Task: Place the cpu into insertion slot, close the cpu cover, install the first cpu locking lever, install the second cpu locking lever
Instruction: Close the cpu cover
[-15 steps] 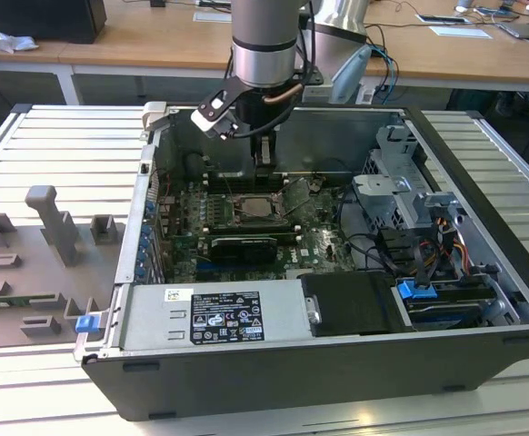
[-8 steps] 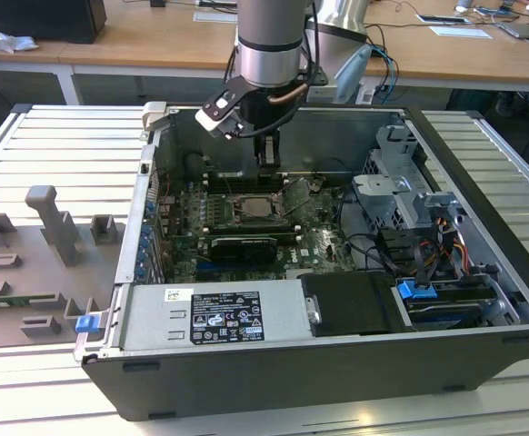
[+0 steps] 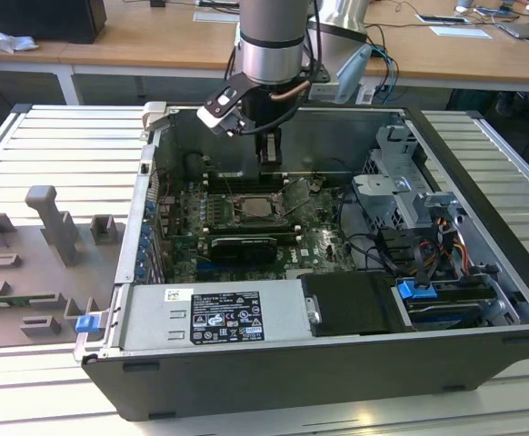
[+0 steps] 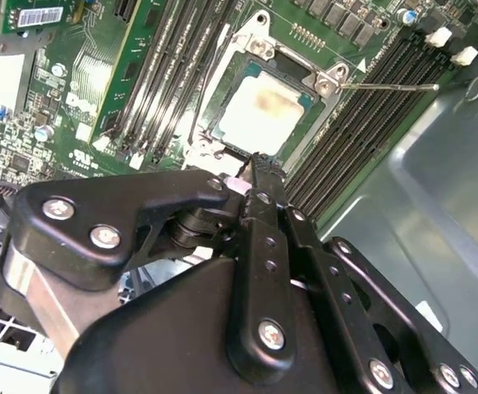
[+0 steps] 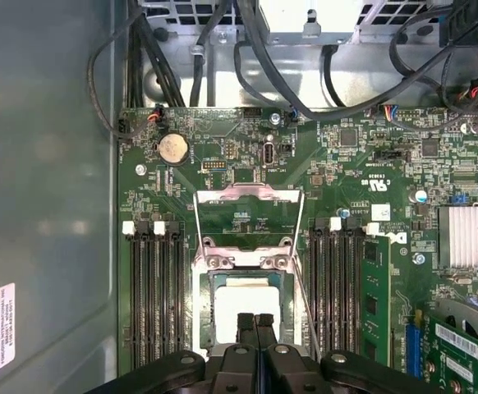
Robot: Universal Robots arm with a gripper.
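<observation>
**Gripper** (image 3: 269, 156) – black, on the Universal Robots arm, upper centre of the exterior view, lowered into the open computer case (image 3: 246, 391). In both wrist views the jaws are pressed together with nothing between them, and the tips hang just above the near edge of the cpu (image 5: 243, 297).

**Cpu** – pale silvery-beige square, lying flat inside the insertion slot (image 4: 259, 45). In the second wrist view its top (image 4: 264, 111) is fully exposed just beyond the gripper (image 4: 253, 164).

**Insertion slot** – metal-framed socket on the green motherboard (image 5: 222, 164), between two banks of long black memory slots (image 5: 157, 295).

**Cpu cover** (image 5: 243, 194) – swung open, away from the slot; green board shows through its window.

**Locking levers** – thin wire. One (image 5: 196, 234) runs along one side of the cover, the other (image 5: 306, 304) along the opposite side. In the second wrist view one lever (image 4: 387, 84) juts out over the memory slots.

**Also present** – a round coin cell (image 5: 173, 148) on the board beyond the cover, and grey fixture blocks (image 3: 55, 227) on the slatted desk (image 3: 46, 400) at the exterior view's left.
</observation>
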